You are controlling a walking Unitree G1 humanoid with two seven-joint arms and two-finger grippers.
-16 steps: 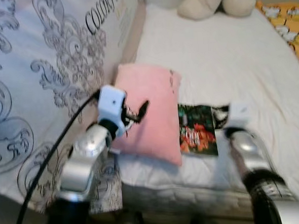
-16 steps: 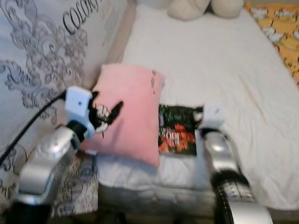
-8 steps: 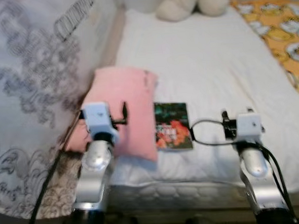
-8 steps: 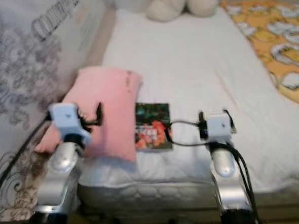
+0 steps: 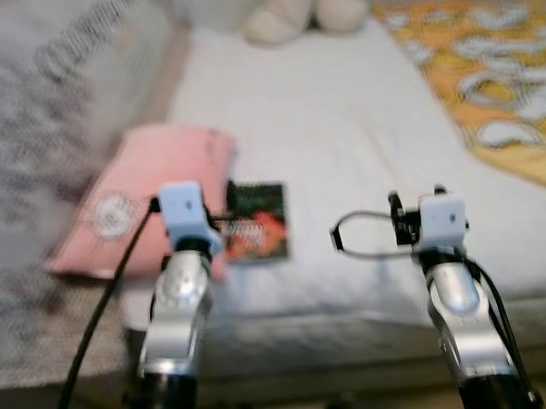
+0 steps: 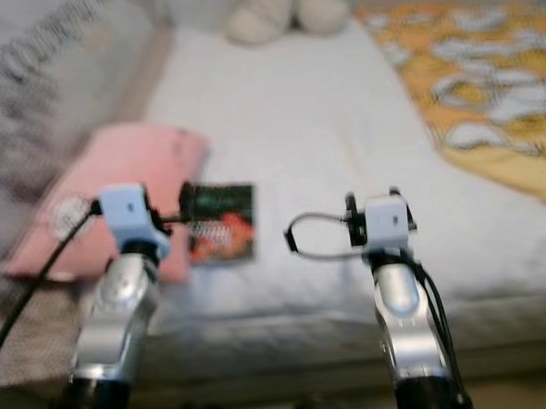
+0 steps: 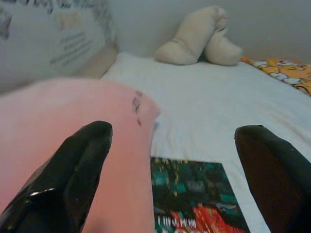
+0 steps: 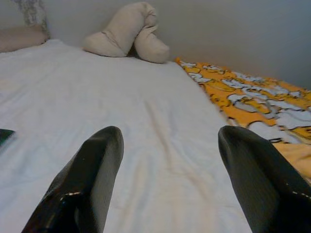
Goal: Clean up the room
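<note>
Two tools are raised over the near edge of the bed (image 5: 343, 135), head views blurred. Far left, patterned bedding or a cover (image 5: 35, 108) is heaped beside the mattress. Next, a pink pillow (image 5: 134, 199) lies at the bed's left edge, partly overhanging. Left tool (image 7: 170, 160) hovers just over the pillow's right side, fingers wide apart, nothing held. Just right of the pillow, touching or nearly touching it, lies a book (image 5: 254, 221) with a dark green and red cover, flat on the white sheet; probably the item to tidy. Right tool (image 8: 170, 170) is over bare sheet, well apart from the book, fingers also spread and empty. At the head of the bed sits a beige plush toy (image 5: 303, 8); an orange patterned blanket (image 5: 488, 89) covers the right side. Risks, as judgement: the book lies flat on a soft mattress, so fingers could press it down or slide it instead of getting under an edge; the left tool could catch the pillow and drag it off the edge; the blur suggests the body may be moving, so reach may be misjudged.
</note>
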